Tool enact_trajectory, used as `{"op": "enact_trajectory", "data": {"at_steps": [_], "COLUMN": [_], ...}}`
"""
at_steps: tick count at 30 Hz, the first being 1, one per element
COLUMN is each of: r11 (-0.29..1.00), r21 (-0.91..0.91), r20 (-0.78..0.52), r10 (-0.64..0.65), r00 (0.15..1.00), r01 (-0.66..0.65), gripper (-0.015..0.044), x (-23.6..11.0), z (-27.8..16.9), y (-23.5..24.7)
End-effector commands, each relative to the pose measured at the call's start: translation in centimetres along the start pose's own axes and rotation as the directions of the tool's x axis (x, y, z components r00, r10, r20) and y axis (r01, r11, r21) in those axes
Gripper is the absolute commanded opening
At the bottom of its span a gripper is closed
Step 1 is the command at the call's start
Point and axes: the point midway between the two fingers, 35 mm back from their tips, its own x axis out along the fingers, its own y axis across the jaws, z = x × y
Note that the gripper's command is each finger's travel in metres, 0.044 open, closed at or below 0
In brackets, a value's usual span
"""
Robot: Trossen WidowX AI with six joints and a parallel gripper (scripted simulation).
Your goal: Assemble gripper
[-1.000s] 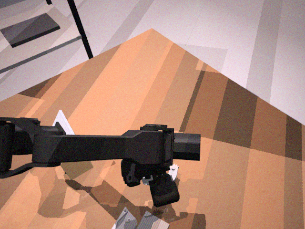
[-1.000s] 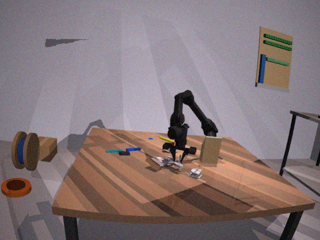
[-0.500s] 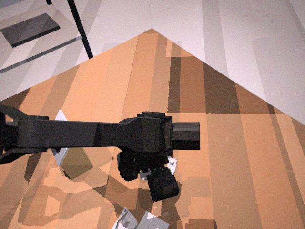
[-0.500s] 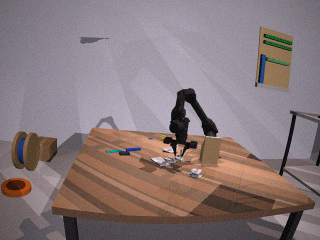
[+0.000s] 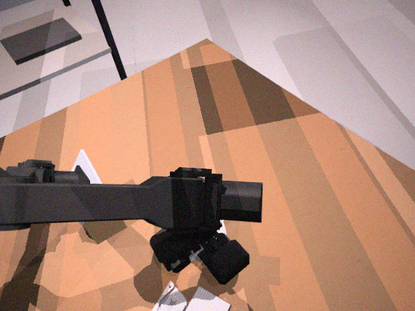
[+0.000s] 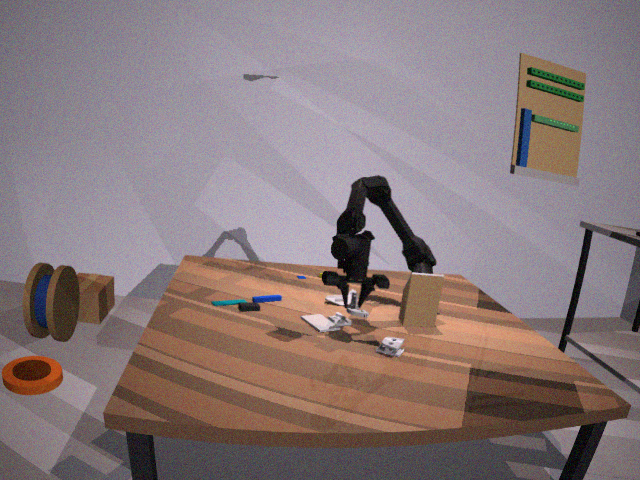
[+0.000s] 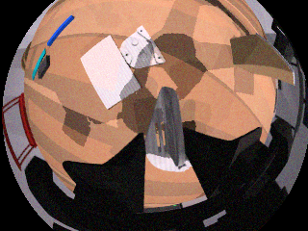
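My gripper is shut on a grey-white jaw and holds it above the table; a toothed white edge shows at its lower end in the wrist view. A flat white plate lies beside a smaller white part with holes. Another white part with holes lies nearer the front right. A white piece lies behind the left finger. I cannot tell which of these are the base, the other jaw and the housing plate.
A tall tan box stands right of the gripper. A teal bar, a blue bar and a black block lie to the left on the wooden table.
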Motion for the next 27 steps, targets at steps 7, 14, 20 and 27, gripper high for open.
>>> {"op": "enact_trajectory", "data": {"at_steps": [7, 14, 20, 27], "r11": [0.956, 0.876, 0.779, 0.636], "r21": [-0.295, -0.482, -0.627, -0.771], "r20": [0.001, 0.001, 0.001, 0.002], "r10": [0.001, 0.002, 0.002, 0.002], "r00": [1.000, 1.000, 1.000, 1.000], "r01": [0.000, -0.001, -0.001, 0.000], "gripper": [0.0134, 0.0134, 0.0134, 0.0134], "x": [-0.1, -0.2, -0.2, -0.2], "z": [2.5, 4.1, 5.5, 7.1], "y": [0.6, 0.9, 1.1, 1.3]}}
